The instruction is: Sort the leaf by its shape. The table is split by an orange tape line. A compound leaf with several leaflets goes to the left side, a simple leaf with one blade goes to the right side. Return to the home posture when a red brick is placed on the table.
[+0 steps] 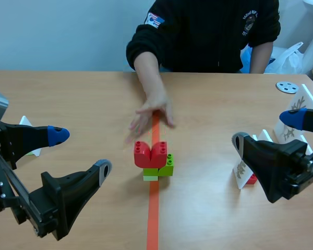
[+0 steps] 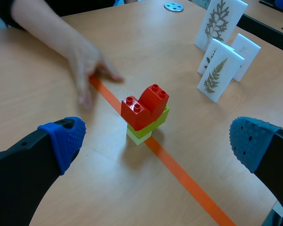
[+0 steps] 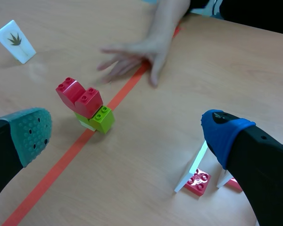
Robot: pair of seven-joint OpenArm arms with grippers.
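1. Wooden table (image 1: 208, 208), split down the middle by an orange tape line (image 1: 153, 219) that runs away from the robot.
2. Nearest the robot: left gripper (image 1: 81, 152) and right gripper (image 1: 267, 130), one on each side of the line. Both have their fingers spread wide with nothing between them.
3. Mid-table, on the tape line: a red brick (image 1: 149, 154) with a stepped, studded top. It sits on a small stack of green bricks (image 1: 166, 165).
4. Left wrist view only: a cluster of upright white leaf cards (image 2: 220, 74) on the right side of the line, each printed with a feathery, fern-like frond. The tallest card (image 2: 220, 23) stands farthest back.
5. Right wrist view only: a single card (image 3: 15, 40) on the left side, showing a small dark leaf with several pointed fingers. Closer in, this view also shows the red base (image 3: 198, 181) that props up one of the cards on the right side.
6. Just beyond the bricks: a person's hand (image 1: 151, 117), blurred, palm down over the tape line.
7. Far edge: a grey disc (image 1: 286, 87) on the right side, a seated person in a dark sweatshirt (image 1: 208, 31), and a pale wall behind.
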